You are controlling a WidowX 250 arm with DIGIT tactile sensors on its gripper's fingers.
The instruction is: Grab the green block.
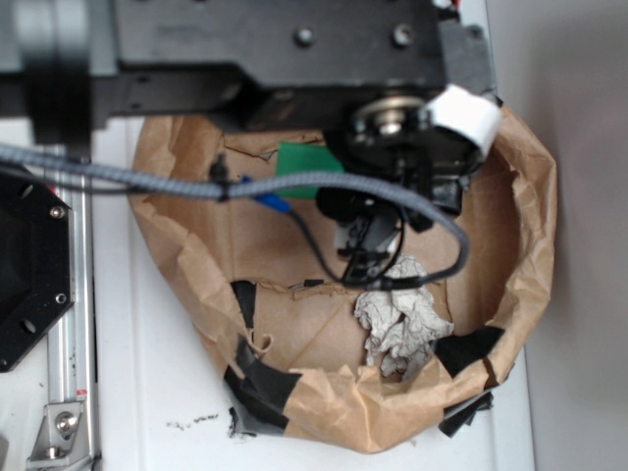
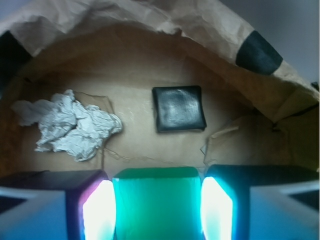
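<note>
We see our claw (image 2: 157, 210) set around the green block (image 2: 156, 202), a finger (image 2: 97, 212) close on each side, though we cannot tell if it grips. Beyond lie a black pad (image 2: 179, 108) and crumpled paper (image 2: 70, 125) in the brown paper enclosure (image 1: 520, 245).

A brown paper bin (image 1: 535, 235), with crumpled walls patched by strips of black tape (image 1: 257, 378), was set on a white worktop (image 1: 147, 392). On its floor a crumpled grey wad of paper (image 2: 72, 126) was seen lying to one side, and a black square pad (image 2: 179, 108) lay flat near the middle, apart from the wad. A black mounting plate (image 1: 29, 265) on a metal rail (image 1: 69, 392) was seen beside the bin.
</note>
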